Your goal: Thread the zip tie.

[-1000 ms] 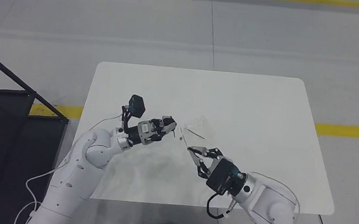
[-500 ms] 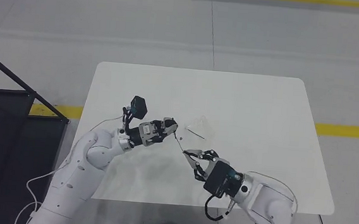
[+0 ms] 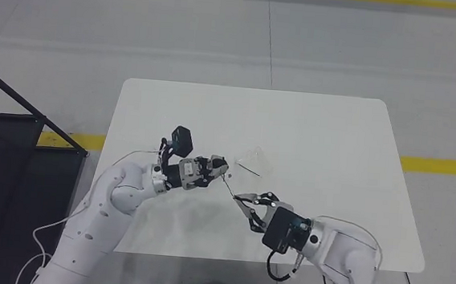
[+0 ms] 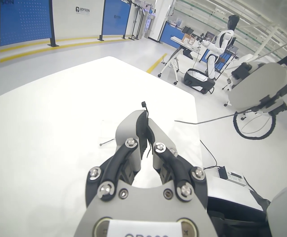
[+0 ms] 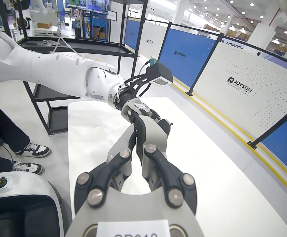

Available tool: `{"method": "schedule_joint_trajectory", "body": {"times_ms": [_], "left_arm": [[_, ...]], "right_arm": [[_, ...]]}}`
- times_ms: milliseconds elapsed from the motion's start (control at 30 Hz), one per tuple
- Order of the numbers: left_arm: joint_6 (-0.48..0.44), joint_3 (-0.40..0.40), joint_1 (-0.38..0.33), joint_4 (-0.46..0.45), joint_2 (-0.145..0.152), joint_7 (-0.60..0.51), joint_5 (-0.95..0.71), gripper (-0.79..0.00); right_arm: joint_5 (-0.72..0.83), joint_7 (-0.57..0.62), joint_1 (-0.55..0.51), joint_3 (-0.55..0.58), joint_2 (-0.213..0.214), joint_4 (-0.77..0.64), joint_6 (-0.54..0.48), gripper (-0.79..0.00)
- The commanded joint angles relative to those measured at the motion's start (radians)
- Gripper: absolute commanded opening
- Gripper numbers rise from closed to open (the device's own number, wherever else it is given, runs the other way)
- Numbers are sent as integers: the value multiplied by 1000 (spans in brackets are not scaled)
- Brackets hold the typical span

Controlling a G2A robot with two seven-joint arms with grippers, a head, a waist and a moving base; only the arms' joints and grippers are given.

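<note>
Black nylon is now almost meeting itself. Over the last second your left tool point(image 4: 146, 119) has slid right and a little nearer, while the right tool point(image 5: 143, 123) has edged left, so the gap between them above the white bench point(image 3: 333, 134) has shrunk. I judge you are in the alignment step, with the threading itself not yet done.

Your left tool is clenched on the zip tie point(image 4: 143, 104) just below its head, which stands clear above the fingertips, and a short length hangs below the pads. Your right tool is pinched tight on the tail point(image 4: 213, 119). The tail's free tip points left toward the head but stops short of it, still apart. Whether both pieces join in one loop below the tools cannot be made out.

A clear bag point(image 3: 251, 160) lies on the bench just beyond the tools, untouched.
</note>
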Motion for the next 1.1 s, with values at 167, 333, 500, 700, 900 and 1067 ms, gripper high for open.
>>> {"method": "schedule_joint_trajectory", "body": {"times_ms": [167,333,500,700,900,1067], "left_arm": [[-5,10,6,-7,4,21,23,-785],[-6,17,4,-4,7,32,31,-785],[-7,23,1,-1,9,44,38,-785],[-6,30,-2,0,12,53,44,-785],[-10,35,-4,-1,16,61,50,-785],[-10,36,-3,-4,19,68,51,-785]], "right_arm": [[31,25,10,-15,8,5,39,-785],[43,18,2,-9,18,-1,47,-785],[48,13,0,-10,26,-2,55,-785],[64,20,9,-14,36,8,61,-785],[87,33,17,-19,44,15,71,-785],[110,38,19,-20,51,19,84,-785]]}}
